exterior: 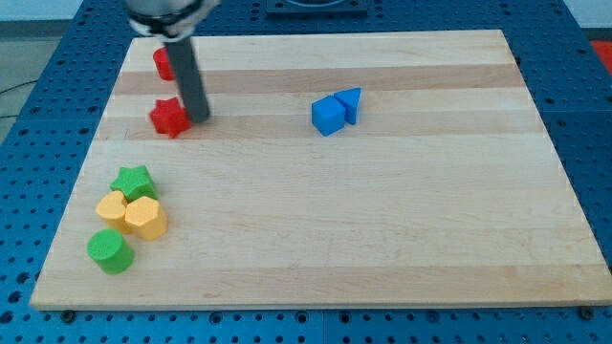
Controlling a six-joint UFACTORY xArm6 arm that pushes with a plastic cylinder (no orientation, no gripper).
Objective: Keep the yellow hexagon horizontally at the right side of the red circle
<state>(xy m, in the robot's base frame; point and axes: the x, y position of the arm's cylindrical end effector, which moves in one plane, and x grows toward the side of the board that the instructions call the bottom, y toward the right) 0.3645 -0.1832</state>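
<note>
Hiding partly behind my rod, the red circle [162, 62] in the upper left is hard to make out. The yellow hexagon [145, 218] sits lower left, touching a second yellow block [112, 209], well below my tip [200, 118]. My tip holds nothing, just beside a red star [169, 117].

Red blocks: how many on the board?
2. One red block sits near the view's top left, partly hidden behind the rod. The other red block lies below it, just left of my tip. None else shows.
</note>
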